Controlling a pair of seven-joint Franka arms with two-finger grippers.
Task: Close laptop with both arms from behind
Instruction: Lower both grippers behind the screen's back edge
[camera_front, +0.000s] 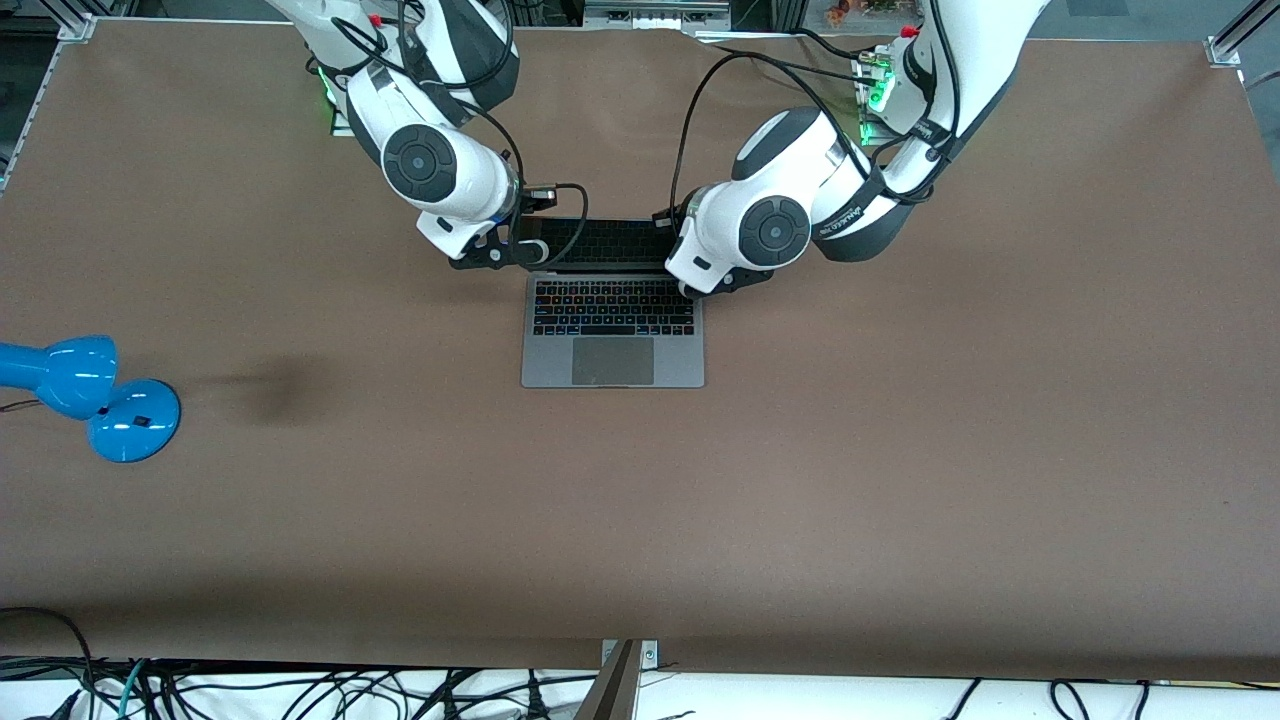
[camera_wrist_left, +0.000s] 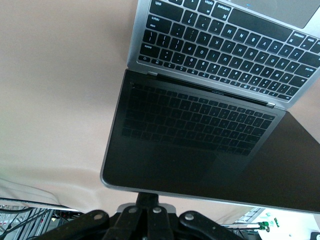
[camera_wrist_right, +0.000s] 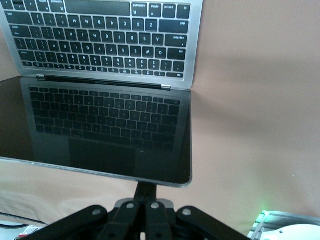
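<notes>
Closing needs care: the slim grey metal laptop (camera_front: 612, 330) with its black keyboard and large trackpad looks rigid but thin, the dark glass screen is likely fragile, and the smooth lid is probably slippery. Judged best contact is the lid's top edge near each corner, pushed evenly so the hinge does not twist.

Front view: laptop sits open on the brown desk (camera_front: 900, 450), about midway between the two arms' ends, trackpad toward the camera, screen toward the bases. Left pincer (camera_front: 690, 268) is at the screen corner toward the left arm's end; right pincer (camera_front: 505, 250) is at the corner toward the right arm's end. Both wrists cover the fingertips, so contact with the lid cannot be confirmed here. A glossy blue desk lamp (camera_front: 85, 395) rests well apart, toward the right arm's end.

Left wrist view: left pincer (camera_wrist_left: 146, 199) shows as one dark narrow stem, fingers together, at the top edge of the screen (camera_wrist_left: 200, 150); whether it touches, cannot tell. Keyboard reflected in the dark glass.

Right wrist view: right pincer (camera_wrist_right: 145, 189) likewise, fingers drawn together, sits at the screen's (camera_wrist_right: 100, 130) top edge, close to one corner. Lid stands roughly upright, closing not yet visibly advanced.
</notes>
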